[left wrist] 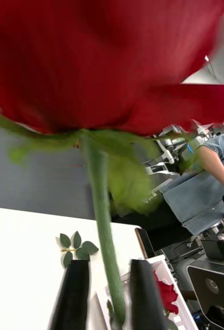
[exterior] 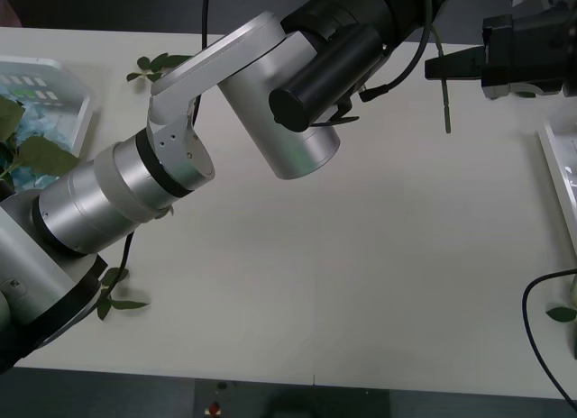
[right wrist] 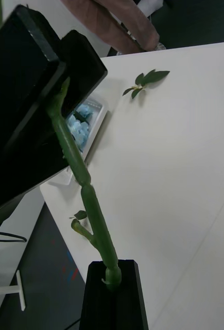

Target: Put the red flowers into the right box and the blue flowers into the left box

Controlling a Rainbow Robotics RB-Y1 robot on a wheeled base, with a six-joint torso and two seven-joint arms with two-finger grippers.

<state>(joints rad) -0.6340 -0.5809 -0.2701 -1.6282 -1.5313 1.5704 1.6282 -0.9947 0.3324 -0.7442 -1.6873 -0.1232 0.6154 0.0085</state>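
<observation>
Left hand is reached out over the far right part of the table, its arm crossing from the near left corner, and its two black fingers stand open around the upper stem of one red flower, just below the bloom. At the table's left edge the left box already holds the blue flowers, and a loose leaf sprig lies near the far edge.

The flower's stem is the long axis that matters. It runs in a nearly straight line from the left hand down to the right hand, whose fingers are closed together on the stem's lower end. So only the right hand has hold of the flower, bloom end to the left hand, cut end to the right, above the table's far right corner.

Farther right, at the table's right edge, the right box lies just beside and nearer than the right hand, with another red bloom already in it. By my judgement the right hand is the nearer one to that box. The handover then turns on the left hand drawing away along the stem's line.
</observation>
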